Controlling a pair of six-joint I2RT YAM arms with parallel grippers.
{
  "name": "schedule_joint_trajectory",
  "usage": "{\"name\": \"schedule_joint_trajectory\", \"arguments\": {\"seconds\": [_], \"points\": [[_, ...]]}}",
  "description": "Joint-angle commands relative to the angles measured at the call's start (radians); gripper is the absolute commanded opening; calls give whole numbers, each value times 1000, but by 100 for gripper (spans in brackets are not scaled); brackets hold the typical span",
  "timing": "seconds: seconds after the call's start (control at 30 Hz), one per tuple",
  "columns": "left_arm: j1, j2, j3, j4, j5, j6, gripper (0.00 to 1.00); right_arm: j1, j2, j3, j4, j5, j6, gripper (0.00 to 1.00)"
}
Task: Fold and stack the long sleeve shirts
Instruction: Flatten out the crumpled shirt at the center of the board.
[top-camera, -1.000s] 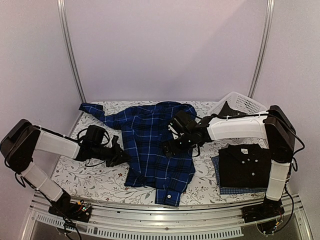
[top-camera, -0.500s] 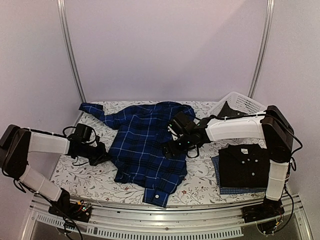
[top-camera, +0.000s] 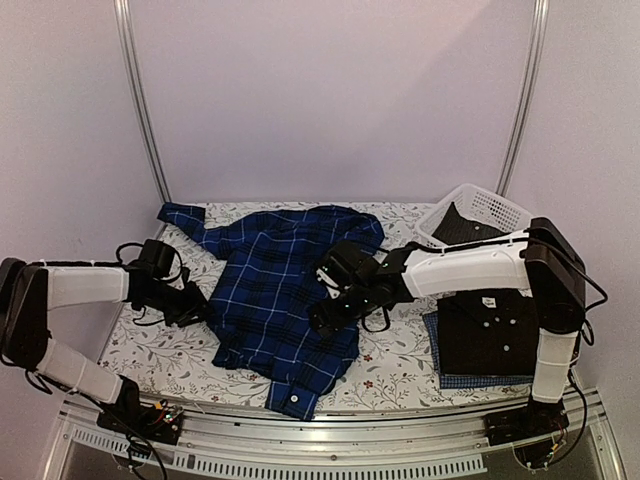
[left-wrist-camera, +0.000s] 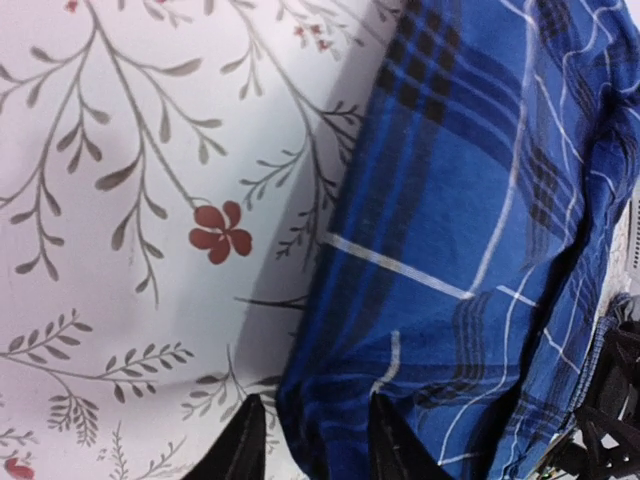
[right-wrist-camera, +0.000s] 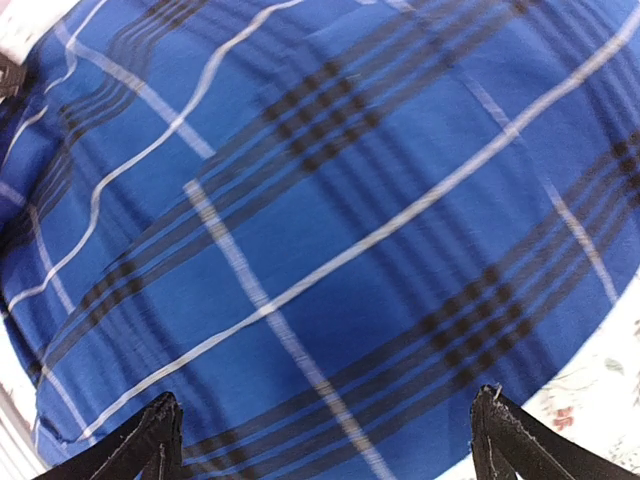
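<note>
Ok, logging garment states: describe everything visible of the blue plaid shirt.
The plaid shirt is dark blue cloth with thin white and black lines. It lies rumpled on the floral tablecloth, one sleeve toward the far left corner, a cuff near the front. The left claw straddles its left edge; the open right claw hangs over it.

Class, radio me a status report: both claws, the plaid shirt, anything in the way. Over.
Left claw astride plaid shirt edge, grip unclear. Right claw open above it. Shirt spread, unfolded. White basket far right, apart.
</note>
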Motion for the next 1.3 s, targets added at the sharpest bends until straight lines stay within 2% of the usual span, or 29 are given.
{"name": "schedule_joint_trajectory", "arguments": {"seconds": [0.0,0.23,0.3,0.43,0.63,0.77,0.83,0.93,1.03,1.13,1.2,1.27], "points": [[-84,-129,53,-136,-81,16,40,58,-17,36,-17,3,-33,99],[-359,-275,54,-259,-191,-163,50,67,9,27,-18,27,-19,99],[-446,-272,65,-292,-232,-211,54,67,6,15,-18,27,-19,99],[-578,-207,113,-362,-319,-276,56,67,-35,-50,-11,32,-4,99],[-662,-87,184,-410,-399,-310,63,72,-174,-209,12,-4,65,99],[-673,-25,210,-424,-427,-304,62,94,-257,-291,8,-11,119,99],[-672,-8,217,-445,-458,-301,59,114,-281,-324,14,-23,140,99],[-669,-5,227,-461,-486,-289,48,146,-309,-374,44,-61,155,99],[-663,-11,243,-475,-486,-274,23,164,-307,-402,67,-138,161,98],[-659,-29,262,-495,-485,-265,5,170,-293,-423,105,-184,165,93],[-653,-49,273,-505,-476,-262,0,170,-283,-423,130,-203,165,89],[-644,-75,284,-514,-463,-261,0,170,-264,-410,149,-212,161,87]]}}
